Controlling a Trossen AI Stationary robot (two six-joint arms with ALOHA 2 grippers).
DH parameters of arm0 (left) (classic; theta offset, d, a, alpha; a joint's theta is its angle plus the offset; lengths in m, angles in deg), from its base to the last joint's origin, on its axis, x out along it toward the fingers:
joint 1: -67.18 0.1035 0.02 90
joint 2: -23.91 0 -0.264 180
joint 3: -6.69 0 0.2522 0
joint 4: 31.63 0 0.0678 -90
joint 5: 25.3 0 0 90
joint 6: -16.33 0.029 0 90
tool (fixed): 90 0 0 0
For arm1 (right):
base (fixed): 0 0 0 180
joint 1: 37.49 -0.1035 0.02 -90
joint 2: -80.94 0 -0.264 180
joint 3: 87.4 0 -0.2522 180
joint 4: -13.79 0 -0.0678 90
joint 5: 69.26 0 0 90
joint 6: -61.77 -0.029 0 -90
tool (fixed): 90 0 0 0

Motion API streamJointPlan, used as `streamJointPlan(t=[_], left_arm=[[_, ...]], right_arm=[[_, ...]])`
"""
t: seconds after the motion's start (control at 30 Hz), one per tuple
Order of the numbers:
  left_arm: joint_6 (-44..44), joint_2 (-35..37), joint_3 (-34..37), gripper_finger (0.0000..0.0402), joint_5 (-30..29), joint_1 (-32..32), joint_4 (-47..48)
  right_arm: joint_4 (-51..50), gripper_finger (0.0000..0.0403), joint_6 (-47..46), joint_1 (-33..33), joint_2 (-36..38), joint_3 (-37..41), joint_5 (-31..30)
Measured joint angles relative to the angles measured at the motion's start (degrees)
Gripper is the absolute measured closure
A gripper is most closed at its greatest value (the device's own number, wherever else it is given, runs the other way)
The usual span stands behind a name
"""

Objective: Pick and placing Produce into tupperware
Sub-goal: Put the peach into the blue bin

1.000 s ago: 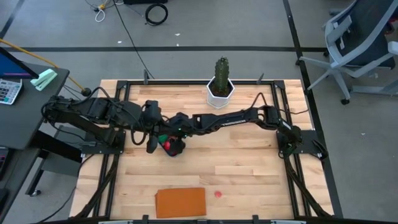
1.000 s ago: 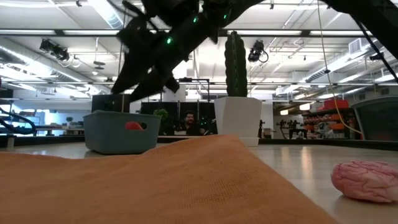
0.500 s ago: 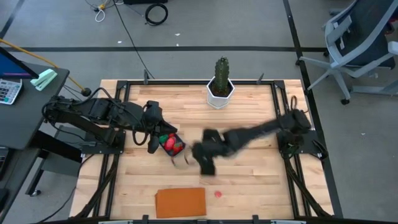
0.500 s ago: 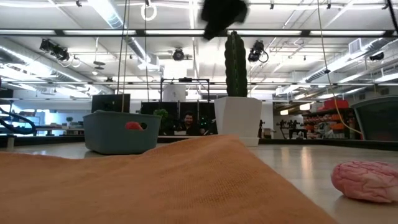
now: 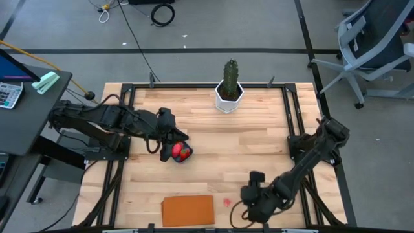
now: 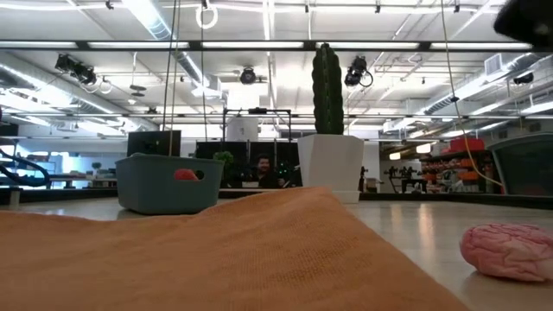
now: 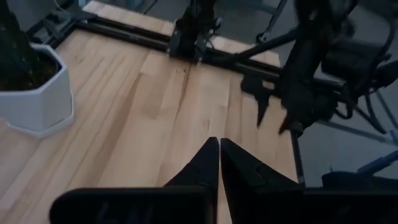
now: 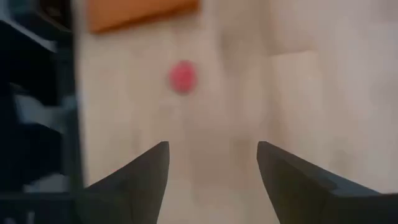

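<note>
Right pincer (image 5: 249, 193) hangs partly open near the bench's (image 5: 259, 145) front edge, probably lining up on the last pink piece (image 5: 227, 201) beside the orange board (image 5: 187, 210), while the left pincer (image 5: 183, 136), pinched shut and empty, sits by the half-filled blue tub (image 6: 168, 182).

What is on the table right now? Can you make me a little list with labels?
tub: teal, holds red produce, sits left of the table's middle
loose piece: one pink toy on the wood, near the front edge
board: orange, flat at the front
cactus: green, in a white pot, at the back
left gripper: beside the tub, fingers shut, empty
right gripper: near the front edge, close to the pink toy, fingers open, empty
table: light wood
</note>
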Motion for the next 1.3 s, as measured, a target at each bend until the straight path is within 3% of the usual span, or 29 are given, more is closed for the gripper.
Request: streamJointPlan(t=[0.13, 0.2, 0.43, 0.63, 0.87, 1.07, 1.3], left_arm=[[-0.06, -1.23, 0.04, 0.0388, -0.05, 0.00, -0.21], [-0.08, -1.80, -0.01, 0.0391, -0.06, 0.00, -0.92], [-0.02, -2.87, 0.05, 0.0381, -0.08, -0.04, -0.75], [0.01, -3.29, 0.01, 0.0380, -0.10, -0.02, -0.67], [0.07, -3.25, 0.01, 0.0391, -0.10, -0.02, -0.65], [0.07, -3.25, 0.01, 0.0380, -0.10, -0.02, -0.60], [0.14, -3.25, 0.01, 0.0382, -0.11, -0.02, -0.64]], right_arm=[[18.44, 0.0152, 6.75, -1.16, -1.58, 6.17, -0.42], [22.30, 0.0152, 10.41, -1.06, -3.23, 7.87, -0.81], [22.71, 0.0152, 12.41, 2.60, -8.11, 8.30, -1.87], [26.67, 0.0152, 13.59, 5.59, -10.14, 8.23, 3.79], [30.99, 0.0152, 15.47, 5.65, -10.13, 8.21, 4.16], [34.06, 0.0153, 16.57, 6.34, -14.38, 8.05, 4.95], [35.75, 0.0178, 16.45, 6.78, -15.24, 8.01, 4.31]])
